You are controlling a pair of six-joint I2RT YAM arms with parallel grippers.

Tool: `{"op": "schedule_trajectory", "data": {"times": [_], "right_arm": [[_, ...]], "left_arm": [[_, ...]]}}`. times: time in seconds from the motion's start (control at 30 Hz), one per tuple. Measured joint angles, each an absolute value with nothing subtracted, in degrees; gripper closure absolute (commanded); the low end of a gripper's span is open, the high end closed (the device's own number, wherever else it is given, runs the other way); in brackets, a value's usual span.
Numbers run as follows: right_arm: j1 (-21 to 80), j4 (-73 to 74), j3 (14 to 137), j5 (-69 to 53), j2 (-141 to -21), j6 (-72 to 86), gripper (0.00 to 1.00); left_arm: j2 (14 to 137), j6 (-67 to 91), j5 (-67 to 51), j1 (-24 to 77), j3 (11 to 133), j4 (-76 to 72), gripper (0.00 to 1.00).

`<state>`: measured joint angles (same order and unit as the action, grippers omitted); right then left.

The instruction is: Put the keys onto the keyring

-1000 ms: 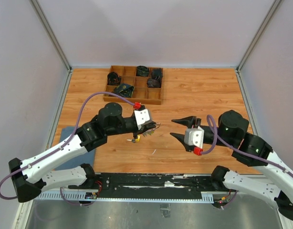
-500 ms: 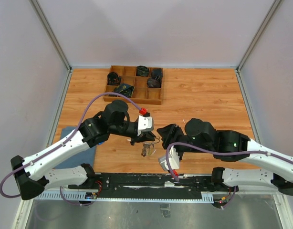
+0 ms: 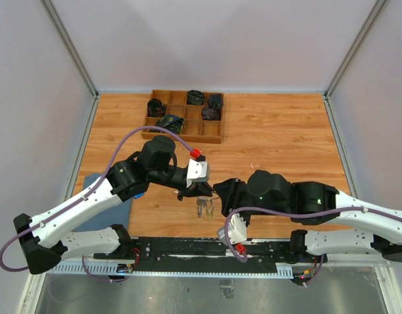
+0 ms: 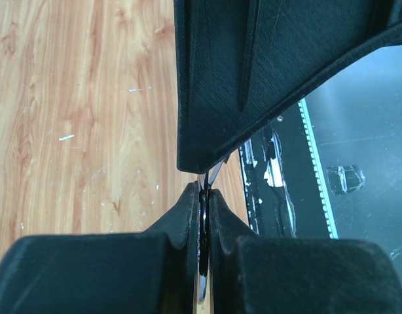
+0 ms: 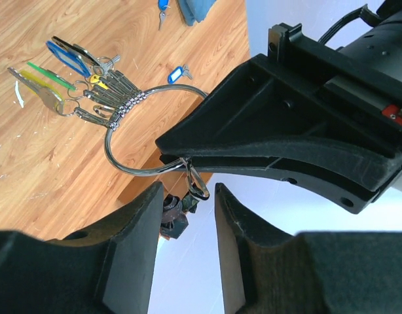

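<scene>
While clamped in left tool (image 4: 202, 196), thin round silver-wire keyring (image 5: 108, 149).

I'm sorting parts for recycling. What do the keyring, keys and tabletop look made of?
The keyring: thin wire, probably polished steel, judging by its bright glints. The keys: silvery metal blades, glossy coloured heads, likely plastic. The tabletop: visible wood grain, matt; solid wood or laminate cannot be told.

left gripper (image 4: 202, 201) pinched shut, right gripper (image 5: 184, 219) parted
</scene>
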<state>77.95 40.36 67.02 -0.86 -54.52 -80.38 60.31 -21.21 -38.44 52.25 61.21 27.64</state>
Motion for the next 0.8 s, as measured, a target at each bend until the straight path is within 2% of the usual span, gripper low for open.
{"op": "schedule_trajectory", "data": {"times": [0.23,0.63,0.8], "right_arm": [[78.0,40.8,67.8,-0.8,-55.9,-82.0,0.77],[79.0,42.2,69.1,-1.0,-57.3,-83.0,0.85],[79.0,43.7,70.0,-1.1,-57.9,-83.0,0.98]], "left_arm": [[60.8,-21.5,-39.1,52.2,61.7,28.8,0.99],[60.9,-21.8,-39.4,52.2,61.7,29.4,1.0],[61.0,-21.8,-39.6,52.2,61.7,29.4,0.99]]}}
